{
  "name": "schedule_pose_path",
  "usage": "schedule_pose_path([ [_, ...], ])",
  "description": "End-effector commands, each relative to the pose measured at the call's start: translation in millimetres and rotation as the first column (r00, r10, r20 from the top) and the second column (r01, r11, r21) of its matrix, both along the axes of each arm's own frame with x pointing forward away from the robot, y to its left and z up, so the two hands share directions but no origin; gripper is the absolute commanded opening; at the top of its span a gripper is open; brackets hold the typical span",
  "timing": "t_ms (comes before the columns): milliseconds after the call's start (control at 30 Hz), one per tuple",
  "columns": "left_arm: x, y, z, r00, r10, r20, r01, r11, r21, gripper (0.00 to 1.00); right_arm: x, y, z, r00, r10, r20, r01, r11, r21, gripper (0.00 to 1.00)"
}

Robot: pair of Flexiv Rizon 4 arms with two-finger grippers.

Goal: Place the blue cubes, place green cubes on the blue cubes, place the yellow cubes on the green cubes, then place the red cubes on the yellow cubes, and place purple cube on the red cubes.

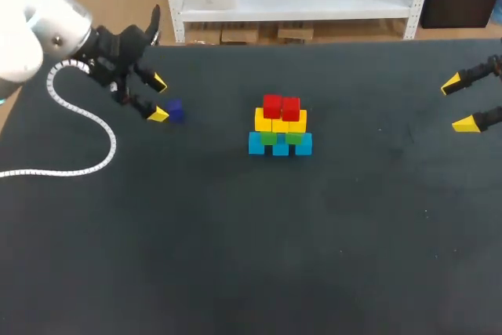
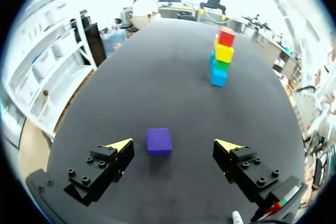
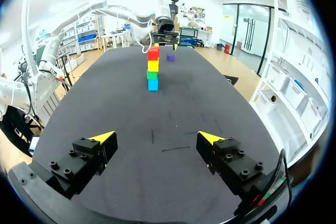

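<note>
The left jaws stand released and wide apart, holding nothing; in the left wrist view the yellow fingertips (image 2: 119, 144) flank the purple cube (image 2: 158, 141), which lies flat on the dark counter (image 2: 157, 93) between the two fingers and slightly ahead of them, touching neither. In the head view these jaws sit in the upper left of the frame, the purple cube just right of the lower tip, and the left arm (image 1: 47, 29) comes in from the upper left corner with a white coiled cable (image 1: 86, 127) looping over the counter at the left edge. The right jaws are likewise released and grasp nothing, their tips at the right edge of the head view, well apart from everything else. The stack stands in the middle of the frame, a little above centre: a row of three blue cubes (image 1: 280, 145) on the counter, two green cubes (image 1: 269, 138) on those, a row of yellow cubes (image 1: 280, 122) on the green, and two red cubes (image 1: 281, 106) side by side on top. From each wrist view the stack shows edge-on as a single column well ahead of the fingers, blue at the base and red at the top. In the right wrist view the purple cube lies beyond the stack, near the far left arm.
</note>
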State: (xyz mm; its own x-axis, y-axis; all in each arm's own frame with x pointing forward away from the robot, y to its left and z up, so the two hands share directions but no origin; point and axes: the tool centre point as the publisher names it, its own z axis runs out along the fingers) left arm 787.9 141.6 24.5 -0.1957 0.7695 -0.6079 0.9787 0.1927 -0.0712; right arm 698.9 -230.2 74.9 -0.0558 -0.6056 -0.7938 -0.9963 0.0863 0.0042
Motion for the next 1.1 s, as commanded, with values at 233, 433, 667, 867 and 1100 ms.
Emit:
schedule_pose_path([
  [233,-1.1,-2,-11.7,0.978,0.143,0.15,-0.142,0.99,-0.017,1.0,0.1,0,0,1.0,0.0,0.001,0.0,1.0,0.001,1.0],
  [433,1.1,-6,-16.7,0.981,0.135,0.139,-0.135,0.991,-0.008,1.0,0.1,0,0,1.0,0.0,0.001,0.0,1.0,0.001,1.0],
  [667,5.9,-9,-20.9,0.986,0.114,0.121,-0.114,0.993,-0.002,1.0,0.1,0,0,1.0,0.0,0.001,0.0,1.0,0.001,1.0],
  [867,14.0,-11,-24.2,0.988,0.101,0.119,-0.102,0.995,0.0,1.0,0.1,0,0,1.0,0.0,0.001,0.0,1.0,0.001,1.0],
  [1100,22.8,-10,-28.8,0.989,0.09,0.12,-0.091,0.996,-0.001,0.96,0.1,0,0,1.0,0.0,0.001,0.0,1.0,0.001,1.0],
])
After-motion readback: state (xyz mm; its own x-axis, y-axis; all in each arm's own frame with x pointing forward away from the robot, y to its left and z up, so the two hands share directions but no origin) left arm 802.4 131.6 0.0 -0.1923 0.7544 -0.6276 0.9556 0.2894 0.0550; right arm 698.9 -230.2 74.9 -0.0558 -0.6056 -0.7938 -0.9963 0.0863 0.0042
